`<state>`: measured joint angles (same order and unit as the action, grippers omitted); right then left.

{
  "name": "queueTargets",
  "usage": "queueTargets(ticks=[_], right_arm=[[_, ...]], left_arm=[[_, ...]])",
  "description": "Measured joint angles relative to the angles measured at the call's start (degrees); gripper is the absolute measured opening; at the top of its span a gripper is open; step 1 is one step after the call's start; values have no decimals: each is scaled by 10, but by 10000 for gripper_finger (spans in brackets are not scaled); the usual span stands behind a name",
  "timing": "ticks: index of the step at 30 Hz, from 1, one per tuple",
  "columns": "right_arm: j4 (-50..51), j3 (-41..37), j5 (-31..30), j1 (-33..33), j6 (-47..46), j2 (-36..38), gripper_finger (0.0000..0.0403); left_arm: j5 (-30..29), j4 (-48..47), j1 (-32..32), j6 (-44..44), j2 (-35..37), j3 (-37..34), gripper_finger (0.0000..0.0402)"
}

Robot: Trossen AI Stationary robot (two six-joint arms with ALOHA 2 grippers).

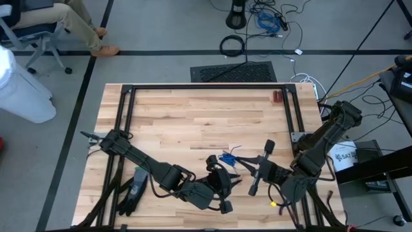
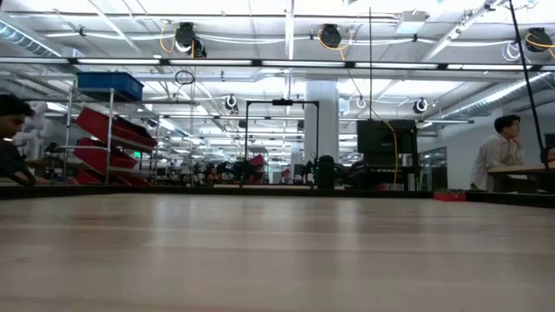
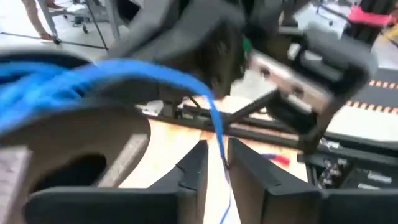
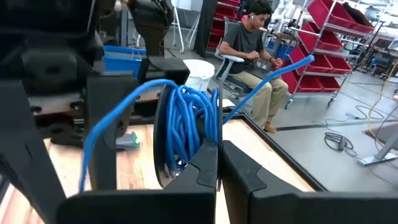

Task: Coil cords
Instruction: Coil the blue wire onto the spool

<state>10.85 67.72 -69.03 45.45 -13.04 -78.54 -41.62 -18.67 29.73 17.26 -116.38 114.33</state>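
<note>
The cord is a thin blue wire, wound into a small coil that hangs above the table's near middle. My right gripper comes in from the table's right and is shut on the coil's spool. One free end sticks out past the coil. My left gripper sits just on the near side of the coil, its fingers a little apart. A single blue strand runs down through the gap; whether it touches the fingers I cannot tell. The low view shows neither gripper. My right gripper pinches the thin dark side plate of the coil's spool between its two fingers. The fingers come nearly level from the table's right. The coil stands upright above the fingers, clear of the table, with one slack loop bulging out sideways.
A black glove lies near the table's near left corner. A black rail frame runs around the tabletop, with a small red item at its far right. People sit beyond the table.
</note>
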Motion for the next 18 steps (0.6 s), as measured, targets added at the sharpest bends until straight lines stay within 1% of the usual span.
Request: queueTargets(ticks=[3, 5, 11, 18], right_arm=[[0, 0, 1, 5, 1, 1, 0], [-2, 0, 1, 8, 2, 3, 0], [-4, 0, 1, 17, 4, 11, 0], [-20, 0, 1, 32, 18, 16, 0]], left_arm=[[3, 2, 4, 3, -4, 0, 86], [10, 3, 6, 3, -4, 0, 91], [30, 1, 27, 3, -4, 0, 94], [29, 2, 50, -10, -10, 0, 94]])
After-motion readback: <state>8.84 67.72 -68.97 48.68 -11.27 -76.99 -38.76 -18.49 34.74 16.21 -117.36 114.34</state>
